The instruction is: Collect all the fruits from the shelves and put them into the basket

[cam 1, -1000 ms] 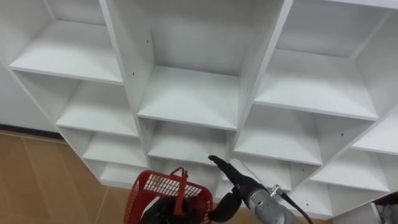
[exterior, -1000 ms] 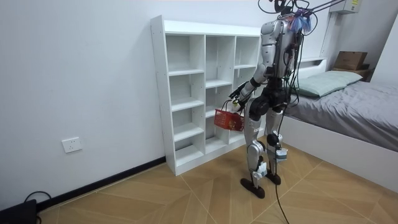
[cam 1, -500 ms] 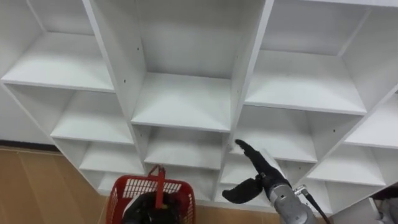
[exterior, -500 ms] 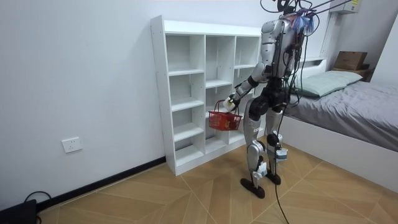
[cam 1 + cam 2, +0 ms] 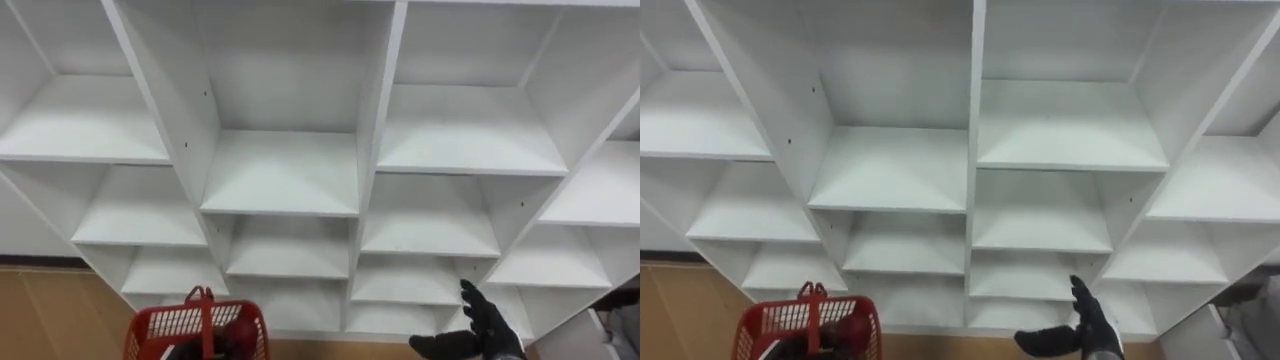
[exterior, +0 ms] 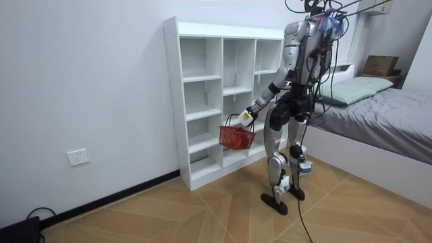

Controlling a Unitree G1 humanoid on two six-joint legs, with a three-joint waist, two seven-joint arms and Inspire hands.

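I stand facing a white closet (image 5: 285,170) of open compartments (image 6: 223,88); those before me show bare white boards. A red wire basket (image 5: 195,330) with an upright handle (image 5: 205,300) hangs at the lower left, also in the right eye view (image 5: 810,330). In the room view my left hand (image 6: 246,117) is curled round the handle and holds the basket (image 6: 236,137) out toward the closet's middle shelves. My right hand (image 5: 482,330) shows at the lower right with straight fingers, open and holding nothing, just in front of a low compartment (image 5: 1090,330).
A bed (image 6: 385,115) with a pillow stands behind me at the room view's right, and a cardboard box (image 6: 381,65) sits beyond it. Wooden floor (image 6: 202,209) lies open at the room view's left of my feet.
My view has swung right across the closet. The left arm has reached out, carrying the basket nearer the closet. The right hand has sunk toward the view's lower right.
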